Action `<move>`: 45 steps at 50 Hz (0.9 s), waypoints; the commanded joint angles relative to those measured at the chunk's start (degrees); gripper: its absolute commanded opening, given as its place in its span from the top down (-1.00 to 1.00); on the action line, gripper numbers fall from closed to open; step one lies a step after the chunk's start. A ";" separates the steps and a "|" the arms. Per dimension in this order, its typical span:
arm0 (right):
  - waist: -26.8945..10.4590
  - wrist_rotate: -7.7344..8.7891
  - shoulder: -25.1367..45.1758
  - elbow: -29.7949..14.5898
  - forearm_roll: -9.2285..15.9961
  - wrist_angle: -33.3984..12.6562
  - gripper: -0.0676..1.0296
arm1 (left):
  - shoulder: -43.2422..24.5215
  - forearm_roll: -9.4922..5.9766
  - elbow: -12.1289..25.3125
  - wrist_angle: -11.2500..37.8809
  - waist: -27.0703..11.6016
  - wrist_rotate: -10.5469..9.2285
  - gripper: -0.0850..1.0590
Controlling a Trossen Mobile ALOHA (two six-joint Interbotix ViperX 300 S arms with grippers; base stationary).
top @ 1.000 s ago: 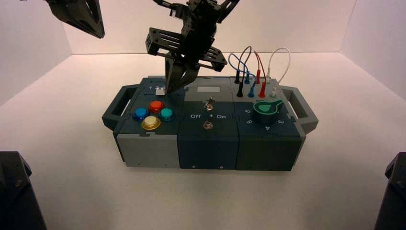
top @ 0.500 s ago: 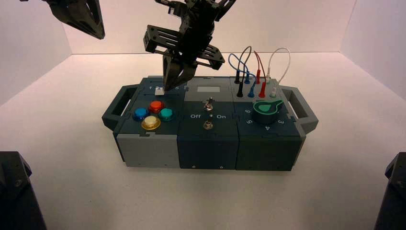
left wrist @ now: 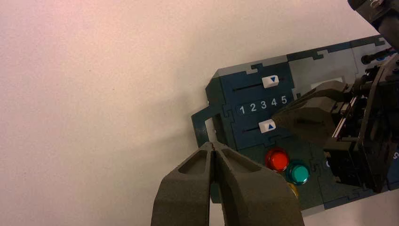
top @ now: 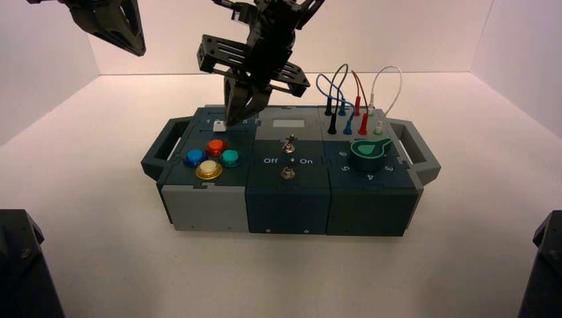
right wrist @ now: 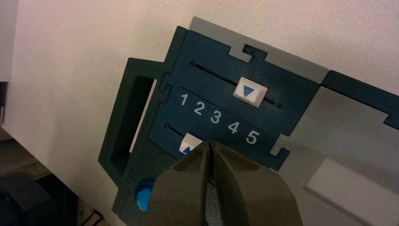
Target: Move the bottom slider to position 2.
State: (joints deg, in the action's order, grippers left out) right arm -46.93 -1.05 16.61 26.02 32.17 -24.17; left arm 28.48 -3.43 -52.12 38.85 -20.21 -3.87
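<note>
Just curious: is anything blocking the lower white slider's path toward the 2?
Nothing visible. The right gripper, shut, sits beside the bottom slider on its 5 side; the slot toward position 2 is bare. The left gripper hangs aside.

Matt plastic box (top: 287, 199), glossy round buttons (top: 212, 159), smooth white tabletop (top: 99, 218).

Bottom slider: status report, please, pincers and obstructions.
Right pincer shut, tips beside bottom slider. Slider knob sits about under numeral 3. Left pincer shut, parked high off the box's left end. Nothing obstructing.
</note>
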 commanded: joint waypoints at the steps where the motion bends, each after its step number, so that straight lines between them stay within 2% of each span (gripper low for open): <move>1: -0.44 0.09 -0.79 -1.76 0.35 -0.18 0.92 | 0.26 0.09 0.79 -0.18 -0.09 0.00 0.91; 45: -0.44 0.18 -0.26 -2.90 0.35 -0.70 0.92 | 0.18 0.09 0.88 -0.09 -0.09 -0.09 0.91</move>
State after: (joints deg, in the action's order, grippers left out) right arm -46.93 -0.97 17.40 24.70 32.26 -24.96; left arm 28.48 -3.43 -52.21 38.85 -20.13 -3.87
